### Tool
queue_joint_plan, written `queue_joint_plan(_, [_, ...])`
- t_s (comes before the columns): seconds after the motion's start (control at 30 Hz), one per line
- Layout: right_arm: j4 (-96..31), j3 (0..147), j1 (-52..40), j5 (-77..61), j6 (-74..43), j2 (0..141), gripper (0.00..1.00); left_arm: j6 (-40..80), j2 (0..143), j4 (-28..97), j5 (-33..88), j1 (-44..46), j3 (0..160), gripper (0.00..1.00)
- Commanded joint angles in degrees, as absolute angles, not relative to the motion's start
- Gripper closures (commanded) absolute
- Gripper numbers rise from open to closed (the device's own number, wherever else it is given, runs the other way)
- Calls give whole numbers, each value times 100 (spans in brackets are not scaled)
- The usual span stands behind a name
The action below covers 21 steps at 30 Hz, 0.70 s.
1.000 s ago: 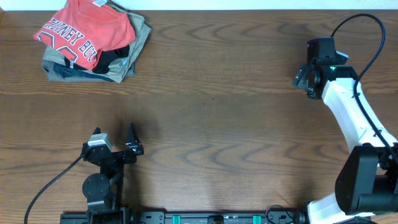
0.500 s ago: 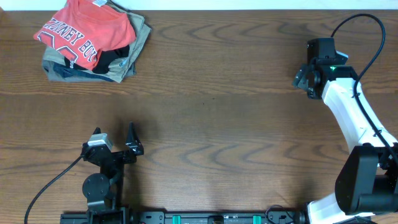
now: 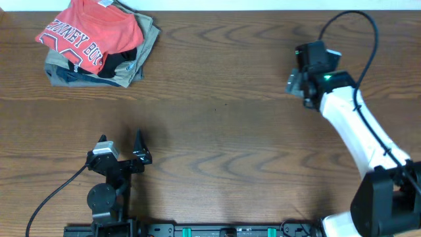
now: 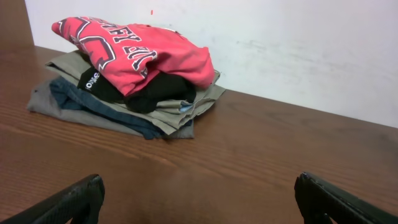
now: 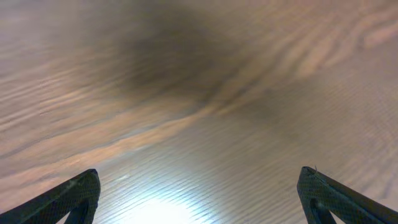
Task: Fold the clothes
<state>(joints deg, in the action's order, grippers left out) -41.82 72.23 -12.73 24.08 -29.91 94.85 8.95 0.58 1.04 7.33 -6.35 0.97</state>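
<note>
The clothes, a red-orange T-shirt (image 3: 89, 33) with white lettering, lie crumpled on top of a pile at the table's far left corner. The left wrist view shows the T-shirt (image 4: 140, 53) some way ahead. My left gripper (image 3: 122, 146) sits near the front edge, well short of the pile, and stands open; between its fingers (image 4: 199, 199) there is only bare wood. My right gripper (image 3: 297, 82) hovers over the right side of the table, far from the shirt. It (image 5: 199, 196) is open over bare wood grain.
Under the T-shirt lie a black garment (image 4: 155, 93), a khaki garment (image 3: 150, 39) and a grey-blue one (image 4: 93, 109). A white wall (image 4: 298, 50) runs just behind the pile. Black cables trail from both arms.
The right arm has swung left, carrying its gripper further toward the table's middle. The left arm and the pile have not moved.
</note>
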Motion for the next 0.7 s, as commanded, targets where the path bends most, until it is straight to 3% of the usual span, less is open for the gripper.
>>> queue_joint_plan(0.0, [-4182,7220,-1686,2502,-2952,9118,1,816,23,336,851,-668,23,2])
queue_joint_plan(0.27, [-4182,7220,-2182,2502,-2952,8617,1,816,23,336,851,-668,23,2])
queue_joint_plan(0.67, [-4185,7218,-2204,2502,-2952,7548,1,816,23,336,851,-668,23,2])
